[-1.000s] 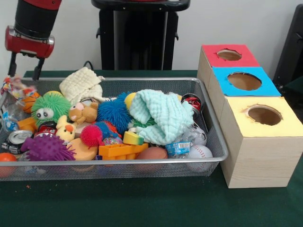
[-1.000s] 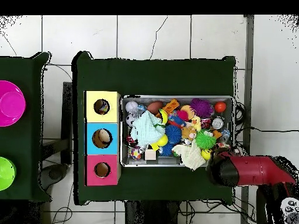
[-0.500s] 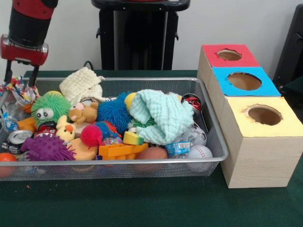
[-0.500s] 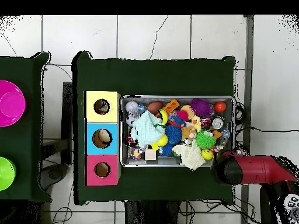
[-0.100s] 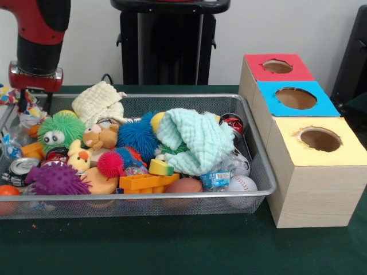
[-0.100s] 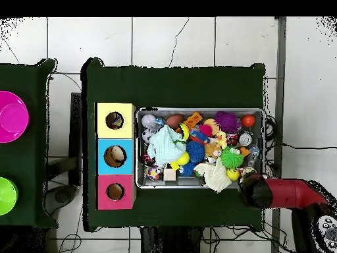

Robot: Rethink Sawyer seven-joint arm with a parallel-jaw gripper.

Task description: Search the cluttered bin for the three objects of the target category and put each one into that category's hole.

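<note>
- The gripper point(image 5: 34, 102) hangs at the wire bin's point(image 5: 252, 143) nine-o'clock end in the front view, beside a multicoloured rope toy point(image 5: 7, 95); whether it is clenched on that toy I cannot tell.
- Overhead, the arm hides the gripper.
- The bin holds a mint cloth point(image 5: 195, 140), blue spiky ball point(image 5: 137, 136), green fuzzy ball point(image 5: 60, 130) and baseball point(image 5: 242, 184).
- Overhead only: something pale, perhaps a ball, lies in the blue box point(image 6: 104, 157) hole.

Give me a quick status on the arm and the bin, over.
Gripper down at the bin's far corner, fingers among the toys, grip unclear. Nothing lifted clear. Three box holes open; green fuzzy ball and cream cloth crowd the gripper.
</note>
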